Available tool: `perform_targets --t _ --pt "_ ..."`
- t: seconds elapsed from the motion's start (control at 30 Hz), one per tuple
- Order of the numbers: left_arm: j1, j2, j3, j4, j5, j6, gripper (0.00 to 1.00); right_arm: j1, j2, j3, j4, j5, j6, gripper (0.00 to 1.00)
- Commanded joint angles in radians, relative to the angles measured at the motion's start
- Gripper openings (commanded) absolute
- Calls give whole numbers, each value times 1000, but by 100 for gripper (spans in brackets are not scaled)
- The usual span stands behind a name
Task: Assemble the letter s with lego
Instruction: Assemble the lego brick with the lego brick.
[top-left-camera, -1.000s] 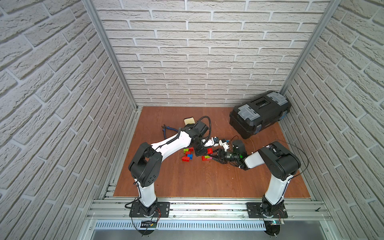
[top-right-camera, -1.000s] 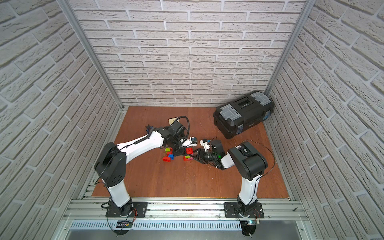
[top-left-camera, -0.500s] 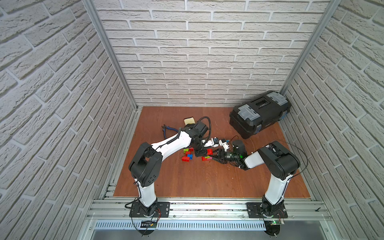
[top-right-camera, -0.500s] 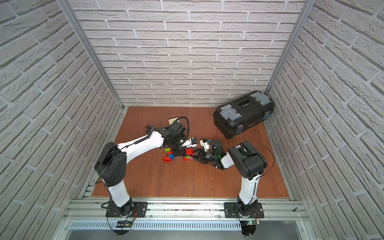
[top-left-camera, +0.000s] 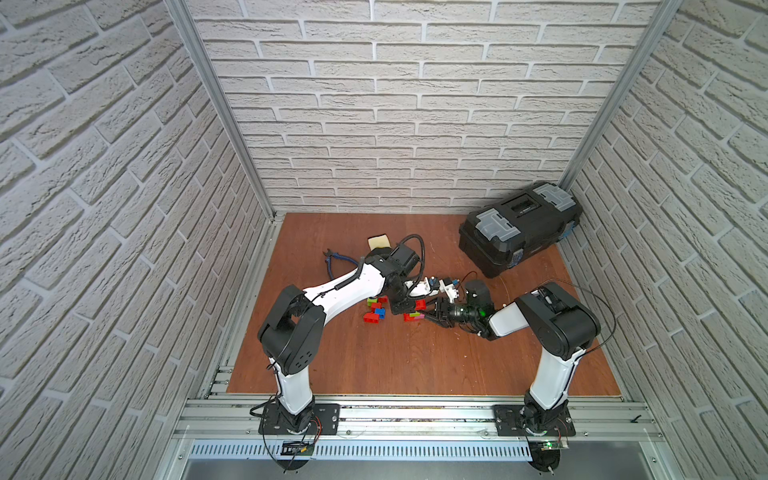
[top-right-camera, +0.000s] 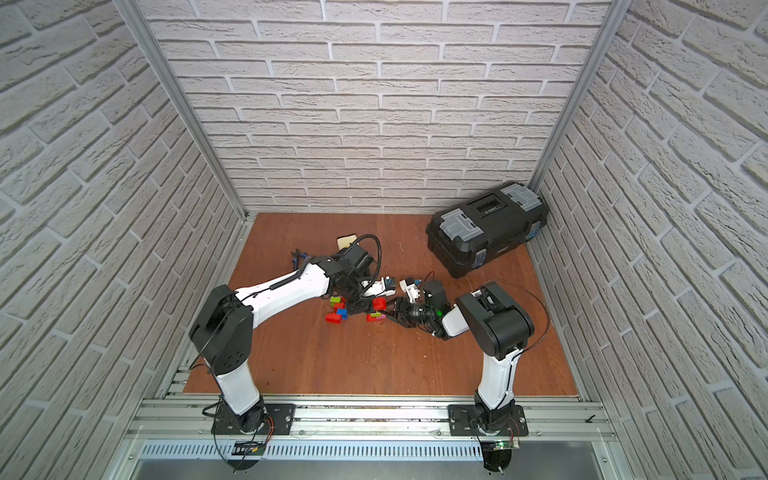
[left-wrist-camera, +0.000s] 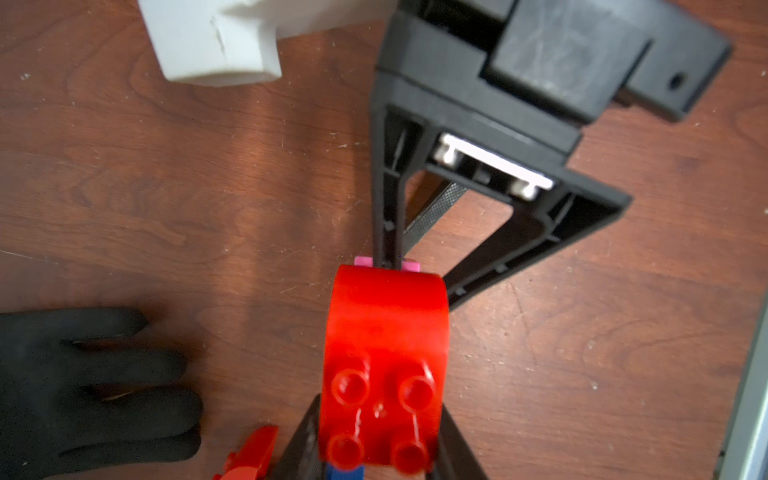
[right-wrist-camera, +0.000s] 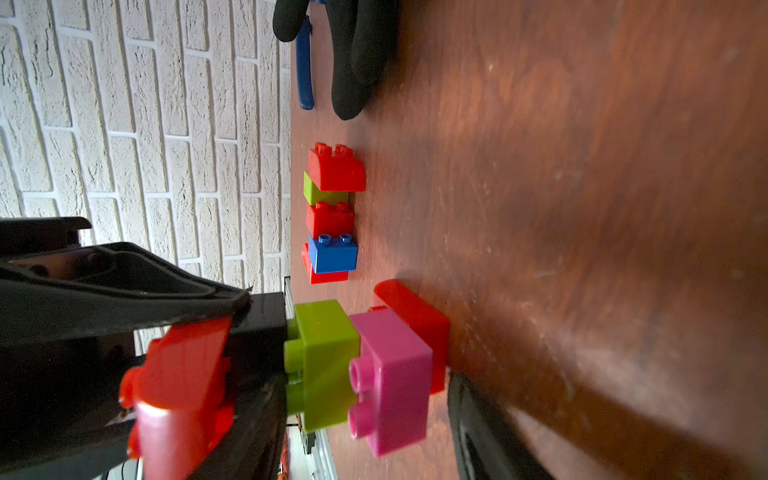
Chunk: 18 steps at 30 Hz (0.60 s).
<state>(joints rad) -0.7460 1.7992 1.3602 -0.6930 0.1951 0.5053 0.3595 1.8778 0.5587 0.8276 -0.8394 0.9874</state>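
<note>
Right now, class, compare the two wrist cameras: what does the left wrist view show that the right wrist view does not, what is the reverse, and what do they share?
Only the left wrist view shows the black frame and metal rail of the right tool, and a white plastic part.

Only the right wrist view shows the white brick wall, the blue-handled pliers, and a lime green brick next to the pink brick.

Both show the black glove, the red curved brick, the pink brick and the wooden table.
</note>
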Motion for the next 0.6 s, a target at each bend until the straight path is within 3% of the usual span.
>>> perform_targets --t 0.0,0.57 --pt "-9 48 -39 -17 -58 21 18 -5 41 -32 -70 57 -21 62" --pt "-6 14 -43 -71 -59 25 17 -6 55 -40 -48 55 -11 61"
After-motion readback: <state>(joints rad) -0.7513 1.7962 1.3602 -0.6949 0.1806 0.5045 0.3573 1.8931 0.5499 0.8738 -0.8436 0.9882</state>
